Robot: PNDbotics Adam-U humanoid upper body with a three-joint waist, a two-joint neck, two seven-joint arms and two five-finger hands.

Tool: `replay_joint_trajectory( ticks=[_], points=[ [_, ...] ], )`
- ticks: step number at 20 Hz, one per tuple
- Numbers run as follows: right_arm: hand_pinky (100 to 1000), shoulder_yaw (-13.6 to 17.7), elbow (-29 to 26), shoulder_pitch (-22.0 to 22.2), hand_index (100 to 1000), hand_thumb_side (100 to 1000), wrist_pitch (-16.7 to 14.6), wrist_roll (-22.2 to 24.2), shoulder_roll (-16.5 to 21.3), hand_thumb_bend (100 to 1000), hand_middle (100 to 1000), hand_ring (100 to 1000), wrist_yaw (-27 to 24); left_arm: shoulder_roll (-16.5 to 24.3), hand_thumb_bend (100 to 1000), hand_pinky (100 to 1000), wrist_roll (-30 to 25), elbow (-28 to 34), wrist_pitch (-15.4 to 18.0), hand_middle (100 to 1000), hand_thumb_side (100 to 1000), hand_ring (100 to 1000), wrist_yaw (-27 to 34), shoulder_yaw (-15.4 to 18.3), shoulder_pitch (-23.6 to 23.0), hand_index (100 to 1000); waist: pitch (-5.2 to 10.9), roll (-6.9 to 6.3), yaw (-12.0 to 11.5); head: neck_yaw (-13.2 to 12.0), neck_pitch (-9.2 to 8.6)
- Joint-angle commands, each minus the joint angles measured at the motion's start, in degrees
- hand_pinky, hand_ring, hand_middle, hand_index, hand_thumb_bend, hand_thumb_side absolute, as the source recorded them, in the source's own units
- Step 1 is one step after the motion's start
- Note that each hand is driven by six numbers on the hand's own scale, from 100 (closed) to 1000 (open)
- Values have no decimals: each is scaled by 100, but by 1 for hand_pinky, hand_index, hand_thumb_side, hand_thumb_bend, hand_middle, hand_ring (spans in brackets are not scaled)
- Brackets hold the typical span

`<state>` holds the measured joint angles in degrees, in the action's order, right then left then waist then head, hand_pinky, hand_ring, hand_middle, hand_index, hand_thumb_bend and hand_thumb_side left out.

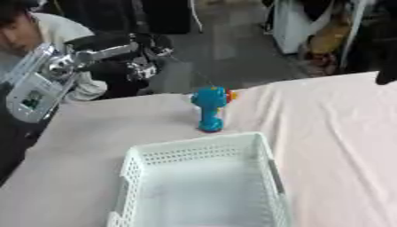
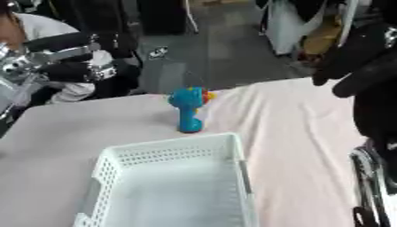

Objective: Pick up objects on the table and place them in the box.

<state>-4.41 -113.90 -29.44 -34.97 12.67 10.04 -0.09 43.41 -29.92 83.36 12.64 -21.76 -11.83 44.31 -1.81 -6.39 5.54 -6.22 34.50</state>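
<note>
A blue toy (image 1: pixel 209 107) with a round head and small orange and yellow parts stands upright on the table, just beyond the far rim of the white perforated box (image 1: pixel 203 144). The box holds nothing. My left hand (image 1: pixel 143 55) hangs in the air at the upper left, above the table's far edge and well left of the toy; it is silver against a dark background. My right hand (image 2: pixel 355 57) is raised at the upper right, black fingers relaxed and pointing down-left, holding nothing, well right of the toy.
The table (image 1: pixel 341 133) is covered in pale pink cloth, with its far edge running just behind the toy. A person sits beyond the far left corner. Clutter and dark floor lie past the table.
</note>
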Motion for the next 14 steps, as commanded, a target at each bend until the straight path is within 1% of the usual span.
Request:
replay_joint_trajectory(
  ticks=[1, 2, 4, 6, 8, 10, 14],
  points=[
    [324, 4, -69, -70, 494, 1000, -3, -15, 35, 100, 452, 427, 9, 220, 682, 979, -41, -16, 77, 1000, 1000, 888, 49, 15, 123, 1000, 79, 15, 6, -24, -53],
    [324, 4, -69, -70, 494, 1000, -2, -14, 34, 100, 451, 427, 9, 227, 721, 968, -45, -58, 135, 993, 1000, 875, 113, 6, 136, 1000, 79, 15, 6, -24, -56],
    [324, 5, -69, -69, 494, 1000, 1, -9, 33, 100, 451, 427, 12, 248, 847, 956, 136, -168, 332, 983, 1000, 861, 266, 0, 174, 1000, 78, 15, 8, -20, -68],
    [324, 6, -69, -72, 494, 1000, 1, -8, 31, 100, 451, 427, 12, 263, 905, 967, 431, -353, 587, 995, 1000, 871, 352, -34, 211, 1000, 75, 14, 13, -21, -78],
    [324, 5, -69, -72, 494, 1000, 1, -4, 29, 100, 451, 427, 12, 263, 912, 978, 620, -594, 821, 1000, 1000, 881, 325, -107, 250, 1000, 73, 14, 19, -22, -89],
    [324, 7, -69, -72, 494, 1000, 1, -3, 27, 100, 451, 427, 12, 249, 884, 990, 848, -830, 1055, 997, 1000, 898, 230, -138, 312, 1000, 71, 15, 23, -18, -104],
    [324, 9, -69, -80, 494, 1000, 1, -4, 14, 100, 451, 427, 9, 161, 882, 1000, 1317, -1282, 1578, 995, 1000, 914, -262, -218, 423, 1000, 63, 19, 38, -3, -141]
  ],
)
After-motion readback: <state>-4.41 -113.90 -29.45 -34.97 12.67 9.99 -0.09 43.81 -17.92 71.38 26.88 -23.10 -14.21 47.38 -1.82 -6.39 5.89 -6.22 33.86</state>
